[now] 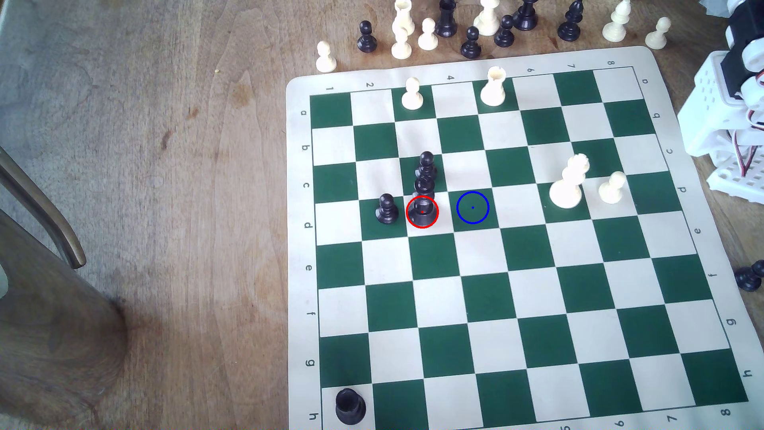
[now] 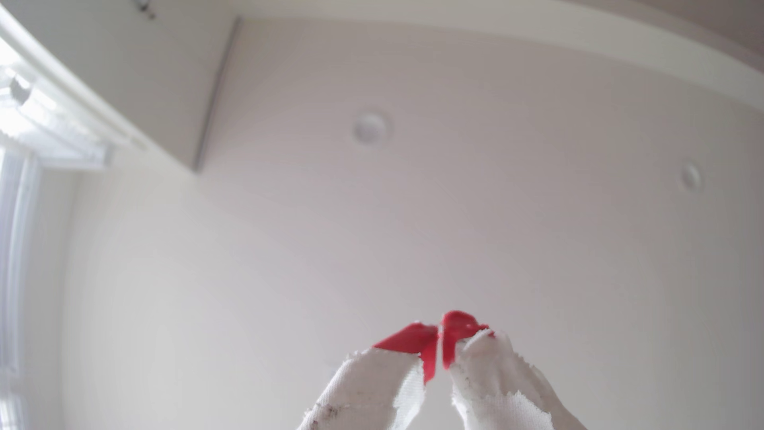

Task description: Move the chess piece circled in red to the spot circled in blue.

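Note:
In the exterior view the chess piece [image 1: 423, 194], tall, glossy and black, stands upright on a cream square with a red ring around its wide base. One square toward the exterior view's right lies the spot [image 1: 472, 207], a dark green square with a blue ring and centre dot, and nothing stands on it. In the wrist view my gripper [image 2: 440, 330] points up at a pale ceiling, far from the board. Its white-taped fingers [image 2: 413, 339] with red tips touch each other and hold nothing.
A black pawn [image 1: 386, 211] stands just left of the ringed piece. A tall white piece [image 1: 568, 182] and a white pawn [image 1: 612, 188] stand further right. Captured pieces [image 1: 471, 29] line the board's far edge. The arm's white base [image 1: 727, 124] is at the right edge, and a black rook [image 1: 350, 407] is at the near corner.

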Robot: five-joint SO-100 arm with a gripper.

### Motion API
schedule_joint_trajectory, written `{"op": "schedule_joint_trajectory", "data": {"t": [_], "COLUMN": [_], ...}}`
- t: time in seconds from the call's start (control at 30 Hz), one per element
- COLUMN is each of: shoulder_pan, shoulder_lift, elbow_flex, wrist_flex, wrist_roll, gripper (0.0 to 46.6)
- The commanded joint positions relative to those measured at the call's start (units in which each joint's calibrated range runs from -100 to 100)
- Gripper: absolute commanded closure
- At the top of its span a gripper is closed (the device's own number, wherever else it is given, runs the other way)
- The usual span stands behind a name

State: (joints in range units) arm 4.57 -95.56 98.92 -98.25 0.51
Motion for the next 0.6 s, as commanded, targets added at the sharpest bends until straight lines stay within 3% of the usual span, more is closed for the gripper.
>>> {"op": "schedule_joint_trajectory", "data": {"t": [0.0,0.57], "shoulder_pan": [-0.1,-0.2], "shoulder_lift": [-0.2,-0.2], "elbow_flex": [-1.0,-23.6], "wrist_flex": [9.0,52.7], "wrist_roll": [0.2,0.0], "gripper": [46.4,46.4]}}
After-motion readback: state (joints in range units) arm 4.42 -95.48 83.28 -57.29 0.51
